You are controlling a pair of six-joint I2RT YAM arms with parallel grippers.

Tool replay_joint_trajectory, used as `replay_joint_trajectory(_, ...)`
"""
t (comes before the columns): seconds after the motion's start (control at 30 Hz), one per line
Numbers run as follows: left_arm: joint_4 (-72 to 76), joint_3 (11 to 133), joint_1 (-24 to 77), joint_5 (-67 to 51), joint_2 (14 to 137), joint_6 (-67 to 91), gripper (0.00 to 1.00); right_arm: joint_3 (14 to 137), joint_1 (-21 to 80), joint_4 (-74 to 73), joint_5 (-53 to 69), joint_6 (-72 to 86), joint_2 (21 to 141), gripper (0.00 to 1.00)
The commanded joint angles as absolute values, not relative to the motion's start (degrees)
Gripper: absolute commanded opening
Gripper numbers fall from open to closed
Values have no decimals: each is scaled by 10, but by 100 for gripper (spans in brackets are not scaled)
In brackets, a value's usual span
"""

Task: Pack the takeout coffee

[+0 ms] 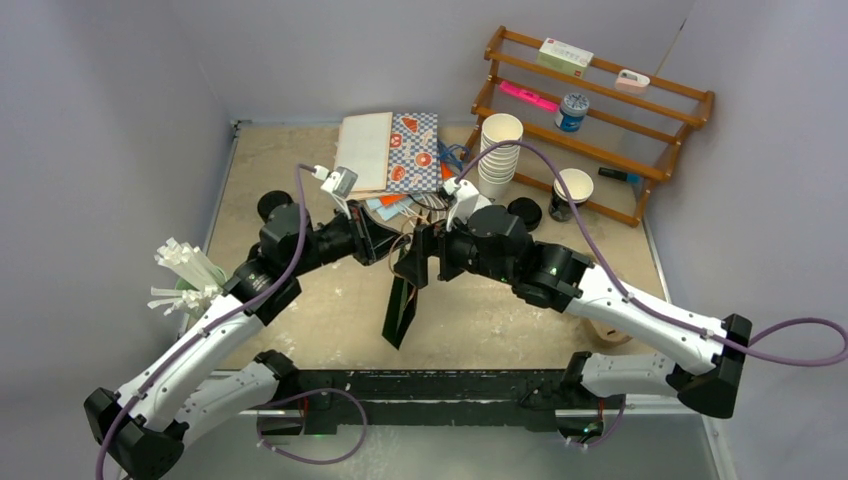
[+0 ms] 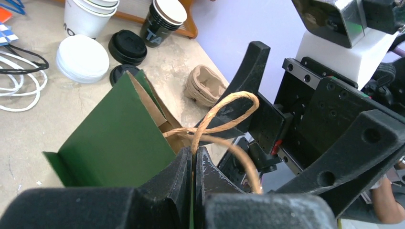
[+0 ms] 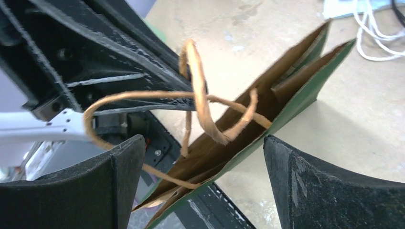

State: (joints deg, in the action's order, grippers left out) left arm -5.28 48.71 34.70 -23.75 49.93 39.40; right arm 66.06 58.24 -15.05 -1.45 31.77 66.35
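We see the left gripper (image 2: 193, 160) clamped on the rim of the green paper bag (image 2: 119, 138), held up above the middle of the worktop. The right gripper (image 3: 204, 142) gapes wide around the bag's handles (image 3: 200, 100). The takeout coffee (image 1: 572, 190) stands at the back right, beside the wooden rack (image 1: 600, 120).

Light is even and diffuse from overhead: the table (image 1: 330, 300) is well lit, with no hard glare and only a soft shadow beside the green bag (image 3: 305, 90) in the right wrist view. The top view is slightly soft, with a bluish cast on the walls (image 1: 100, 100). Both wrist views stretch at the edges. The fingers of the left gripper (image 2: 193, 164) and right gripper (image 3: 203, 143) sit close to the lens and look soft, and the paper handle (image 3: 200, 95) is a bit blurred.
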Motion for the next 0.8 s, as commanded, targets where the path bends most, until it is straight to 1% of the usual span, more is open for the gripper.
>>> replay_joint_trajectory(0.0,-53,505,352,-187,496,384,0,689,595,-189,-133,338,656,94)
replay_joint_trajectory(0.07,-63,507,352,-170,491,380,0,679,595,-192,-144,342,642,91)
replay_joint_trajectory(0.17,-73,509,353,-150,484,374,0,668,595,-212,-166,348,627,81)
replay_joint_trajectory(0.23,-77,510,353,-144,483,370,0,669,595,-233,-192,353,627,72)
replay_joint_trajectory(0.33,-92,521,353,-135,482,362,0,673,595,-261,-215,364,631,64)
replay_joint_trajectory(0.43,-105,533,353,-131,478,355,0,675,595,-288,-202,375,641,63)
replay_joint_trajectory(0.53,-111,535,353,-135,476,352,0,685,595,-296,-203,379,647,64)
replay_joint_trajectory(0.77,-96,524,353,-168,477,377,0,703,595,-241,-133,373,638,65)
